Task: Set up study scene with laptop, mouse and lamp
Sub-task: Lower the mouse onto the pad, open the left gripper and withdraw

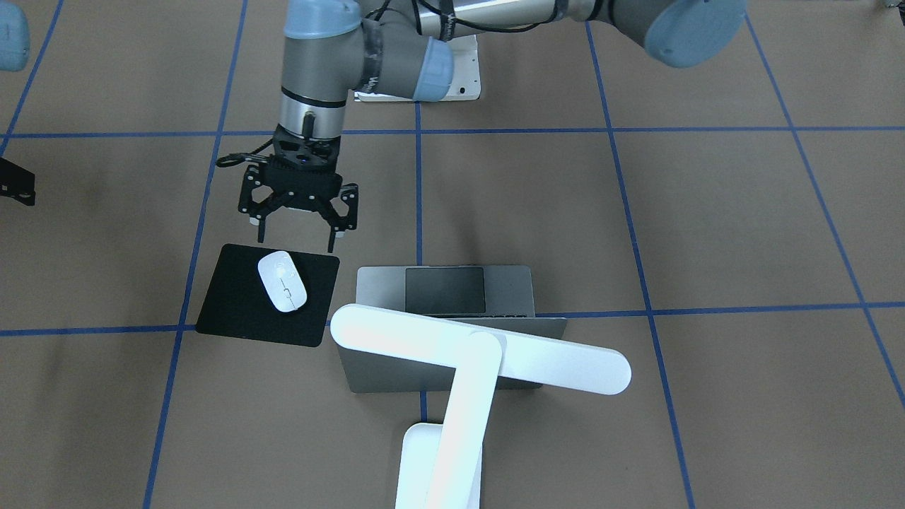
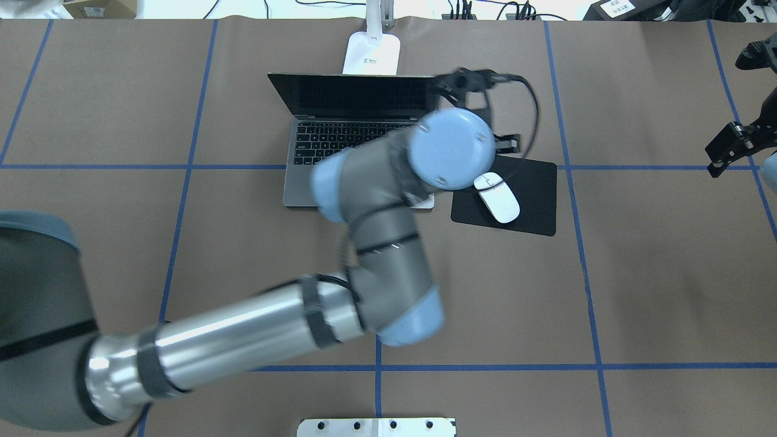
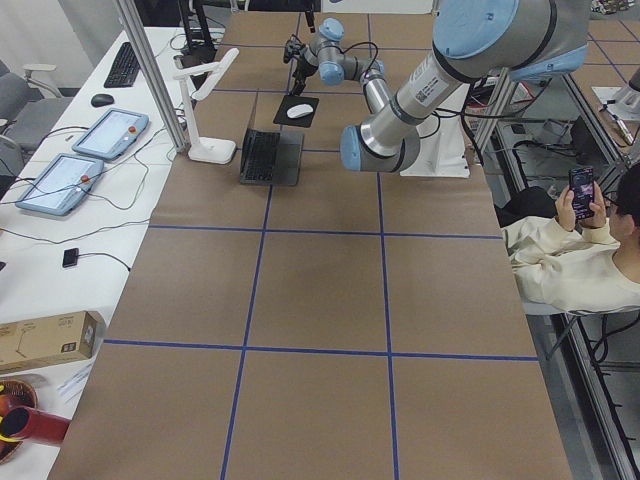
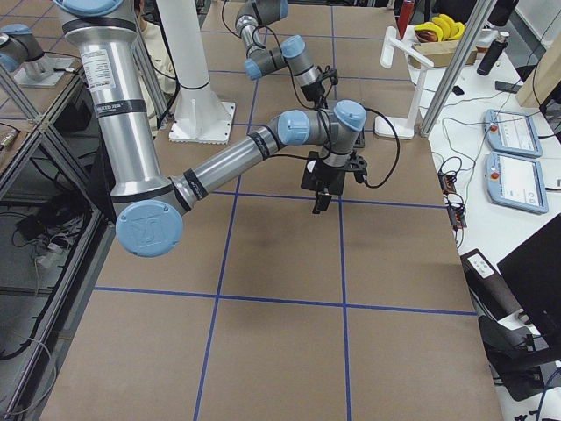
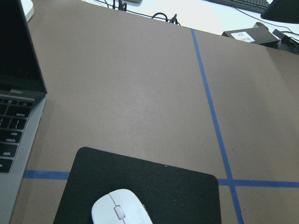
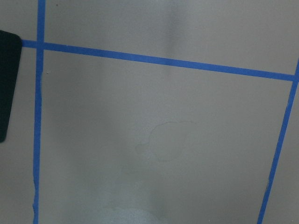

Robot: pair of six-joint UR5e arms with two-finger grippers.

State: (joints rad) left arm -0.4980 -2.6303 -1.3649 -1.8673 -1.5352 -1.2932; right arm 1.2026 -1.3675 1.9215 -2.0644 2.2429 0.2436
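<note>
While the mouse (image 1: 282, 281) lay on the black mat (image 1: 233, 311) left of centre, my left tool (image 1: 297, 239) hung spread, empty, just above it in frame; the right tool was empty too, but whether it was spread I couldn't tell.

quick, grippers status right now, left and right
Left gripper: open, holding nothing.
Right gripper: cannot tell if open or closed, holding nothing.

Bright, even overhead light leaves only soft shadows on the counter (image 1: 707, 226). The white lamp (image 1: 565, 364) looks overexposed up close, and the left arm (image 2: 388, 200) is slightly blurred from overhead.
</note>
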